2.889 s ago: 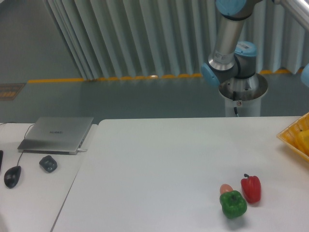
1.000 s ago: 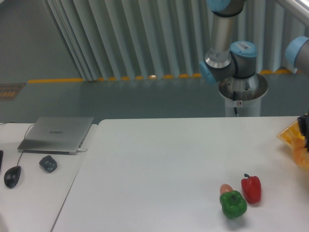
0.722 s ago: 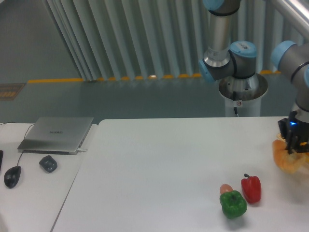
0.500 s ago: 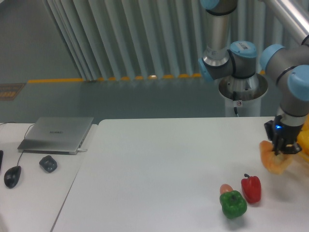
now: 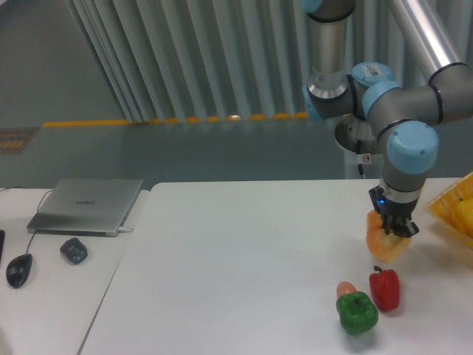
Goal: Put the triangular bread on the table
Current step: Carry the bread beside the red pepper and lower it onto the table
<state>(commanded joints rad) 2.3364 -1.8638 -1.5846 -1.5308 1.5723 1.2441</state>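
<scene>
Now the fingers (image 5: 392, 231) are closed on the bread (image 5: 385, 242), gripping it from above and holding it over the right part of the white surface (image 5: 244, 259). Whether the bread touches the surface cannot be told. Just nearer than it stands a red pepper (image 5: 384, 288), with a green pepper (image 5: 358, 312) to its left and a small orange ball (image 5: 345, 288) partly behind the green one. A yellow basket (image 5: 452, 213) sits at the right edge. At far left lie a laptop (image 5: 89, 205) and a mouse (image 5: 19, 269).
</scene>
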